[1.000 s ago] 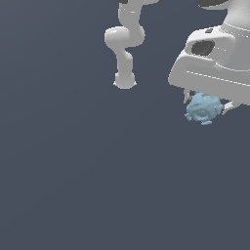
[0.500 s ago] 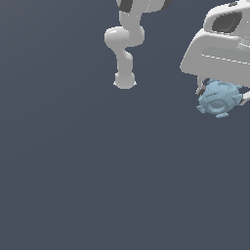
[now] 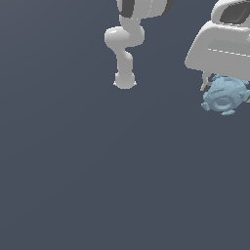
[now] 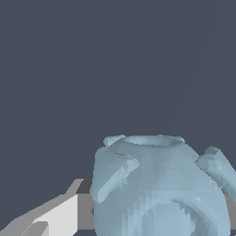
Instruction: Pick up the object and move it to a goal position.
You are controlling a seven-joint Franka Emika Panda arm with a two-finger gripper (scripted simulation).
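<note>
Tool (image 3: 222,90) fingers mostly hidden behind object (image 3: 224,95); grip unclear.

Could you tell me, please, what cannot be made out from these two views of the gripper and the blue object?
- Gripper: in the exterior view the hand's body and the object hide most of the fingers.
- Second finger: in the wrist view only a bit of it shows, at the right edge beside the object.
- Object's lower part: cut off by the wrist view's edge.
- Arm's upper links: cut off by the exterior view's edge.
- Goal position: no marker in either view.
</note>
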